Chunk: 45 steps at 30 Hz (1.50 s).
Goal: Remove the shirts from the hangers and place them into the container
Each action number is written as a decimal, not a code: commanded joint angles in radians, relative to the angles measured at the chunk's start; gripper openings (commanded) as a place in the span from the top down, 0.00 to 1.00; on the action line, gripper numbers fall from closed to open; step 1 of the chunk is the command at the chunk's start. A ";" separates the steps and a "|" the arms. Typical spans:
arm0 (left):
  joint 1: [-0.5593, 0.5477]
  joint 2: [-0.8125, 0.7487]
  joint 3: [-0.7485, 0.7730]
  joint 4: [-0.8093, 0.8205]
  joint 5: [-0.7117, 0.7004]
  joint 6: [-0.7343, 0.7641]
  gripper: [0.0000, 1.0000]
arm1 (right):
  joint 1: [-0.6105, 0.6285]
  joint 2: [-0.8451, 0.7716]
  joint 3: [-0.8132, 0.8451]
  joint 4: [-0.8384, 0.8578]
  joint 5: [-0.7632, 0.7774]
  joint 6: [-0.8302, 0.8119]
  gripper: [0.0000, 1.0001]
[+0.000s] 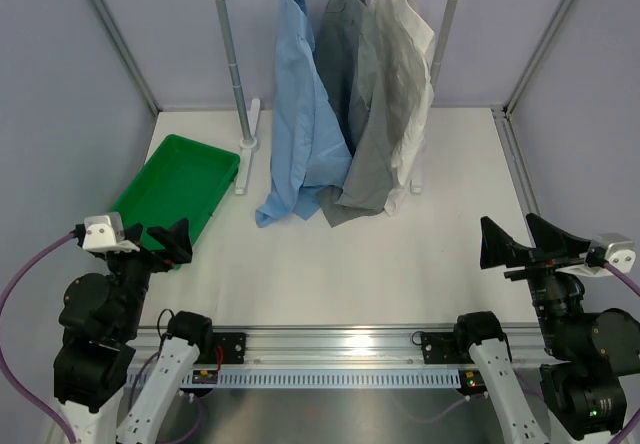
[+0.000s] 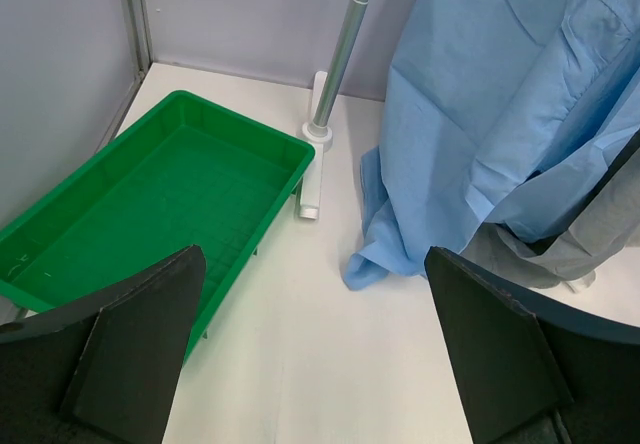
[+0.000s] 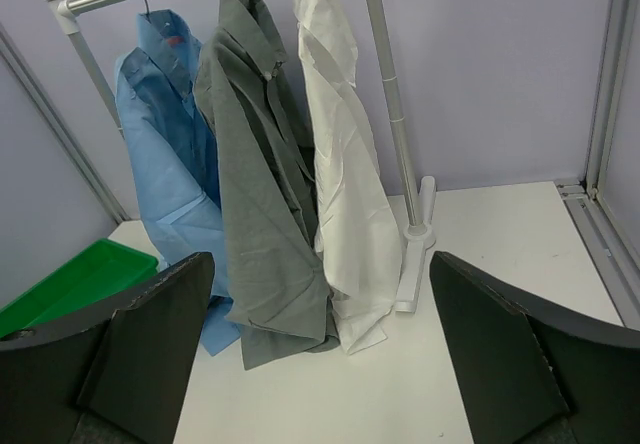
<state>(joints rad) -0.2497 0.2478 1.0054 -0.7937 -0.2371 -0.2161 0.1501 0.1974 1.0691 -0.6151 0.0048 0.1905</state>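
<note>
1. Shirts (image 1: 370, 154) are in neither claw: we note the left gripper (image 1: 155, 236) and right gripper (image 1: 522, 239) both spread wide and holding nothing, over the near part of the table (image 1: 400, 254).
2. Container (image 1: 185, 179), bright green, lies on the table at the left, just beyond the left gripper.
3. Farthest back, the rail (image 1: 232, 64) carries the hanger hooks (image 3: 145, 2). We see the light blue shirt (image 1: 300, 114) on the left, the grey shirt (image 3: 265, 194) in the middle and the white shirt (image 1: 412, 74) on the right. The blue hem touches the table.

No legible text anywhere; red collar tag (image 3: 176, 40) on blue shirt (image 3: 165, 174) unreadable.
</note>
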 commanded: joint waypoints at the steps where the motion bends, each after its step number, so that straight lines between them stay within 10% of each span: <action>1: -0.005 -0.010 -0.011 0.024 0.030 0.017 0.01 | 0.012 0.016 -0.007 0.011 -0.037 -0.005 0.01; 15: -0.005 0.044 -0.116 0.114 0.062 -0.005 0.01 | 0.012 0.313 0.058 -0.031 -0.246 0.104 0.00; 45: -0.011 0.068 -0.386 0.337 0.076 -0.031 0.01 | 0.085 1.476 1.097 -0.012 -0.032 -0.178 0.10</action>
<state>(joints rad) -0.2546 0.3264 0.6273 -0.5209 -0.1452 -0.2516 0.2005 1.6516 2.0808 -0.6380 -0.0689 0.0795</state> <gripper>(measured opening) 0.988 0.911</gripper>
